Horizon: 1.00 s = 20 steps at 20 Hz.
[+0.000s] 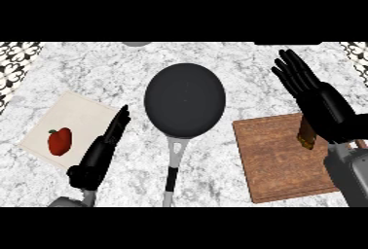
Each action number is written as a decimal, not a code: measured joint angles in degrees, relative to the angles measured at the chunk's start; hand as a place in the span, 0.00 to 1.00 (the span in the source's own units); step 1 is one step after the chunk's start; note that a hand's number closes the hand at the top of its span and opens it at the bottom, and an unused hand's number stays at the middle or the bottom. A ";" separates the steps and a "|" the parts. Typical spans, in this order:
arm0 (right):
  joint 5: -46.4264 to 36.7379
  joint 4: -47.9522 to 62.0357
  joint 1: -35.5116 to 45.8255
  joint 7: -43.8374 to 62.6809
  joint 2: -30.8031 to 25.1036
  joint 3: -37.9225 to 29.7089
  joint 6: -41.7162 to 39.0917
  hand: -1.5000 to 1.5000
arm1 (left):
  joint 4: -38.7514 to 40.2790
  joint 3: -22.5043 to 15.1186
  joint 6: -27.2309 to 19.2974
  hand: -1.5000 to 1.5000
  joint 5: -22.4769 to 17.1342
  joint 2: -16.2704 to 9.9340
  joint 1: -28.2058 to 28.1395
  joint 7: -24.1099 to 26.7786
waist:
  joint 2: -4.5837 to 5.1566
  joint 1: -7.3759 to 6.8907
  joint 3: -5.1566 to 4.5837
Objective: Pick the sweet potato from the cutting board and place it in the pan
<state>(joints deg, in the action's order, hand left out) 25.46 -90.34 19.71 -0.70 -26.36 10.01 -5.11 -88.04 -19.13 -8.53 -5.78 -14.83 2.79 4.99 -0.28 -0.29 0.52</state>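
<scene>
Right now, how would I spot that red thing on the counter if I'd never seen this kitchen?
Start at the big black pan in the middle of the marble counter. To its left, past the left hand, lies a pale mat. The red pepper sits on it, the only bright red, rounded thing here.

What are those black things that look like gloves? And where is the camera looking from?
Those are a robot's two hands on grey forearms. The camera sits where its head is and looks steeply down at a marble counter.

In the middle lies a dark pan, handle toward the robot, nothing inside. At the view's right is a wooden cutting board. At the left, a red pepper lies on a pale mat.

The left hand rests open beside the mat, holding nothing. The right hand is over the board with straight fingers. A brown piece, probably the sweet potato, shows at its palm; whether the hand grips it is unclear.
</scene>
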 measured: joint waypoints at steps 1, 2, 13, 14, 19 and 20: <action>-0.29 1.41 0.60 0.01 -0.20 -0.74 -0.71 1.00 | -0.18 0.47 -0.32 0.50 0.18 0.22 0.06 -0.38 | 0.06 -0.01 -0.10; -0.69 3.09 1.96 0.68 -1.11 -1.62 -0.94 1.00 | -0.60 1.41 -0.62 0.50 -0.18 0.05 0.47 -1.53 | 0.15 -0.17 -0.19; -23.64 12.72 1.18 5.19 -22.74 -2.39 4.74 0.00 | -1.42 13.11 -4.18 0.50 -6.96 -2.03 3.75 -10.45 | 0.11 0.84 -0.63; -25.23 12.22 0.06 5.66 -24.41 -2.35 4.99 0.00 | -1.39 13.72 -4.24 0.50 -7.43 -2.20 4.14 -11.27 | 0.06 1.09 -0.62; -30.85 8.36 -3.11 7.76 -32.27 -2.04 2.03 0.00 | -1.79 15.68 -3.30 0.50 -8.92 -3.38 4.83 -13.75 | 0.03 1.08 -0.59; -31.94 7.61 -2.90 8.38 -33.26 -1.55 0.97 0.00 | -2.16 15.73 -3.43 0.50 -8.91 -3.33 4.97 -14.26 | 0.06 0.88 -0.58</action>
<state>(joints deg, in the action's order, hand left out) -6.48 -82.73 16.81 7.68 -59.62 8.46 -4.14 -90.20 -3.40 -11.96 -14.69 -18.16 7.76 -9.27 -0.22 0.59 -0.06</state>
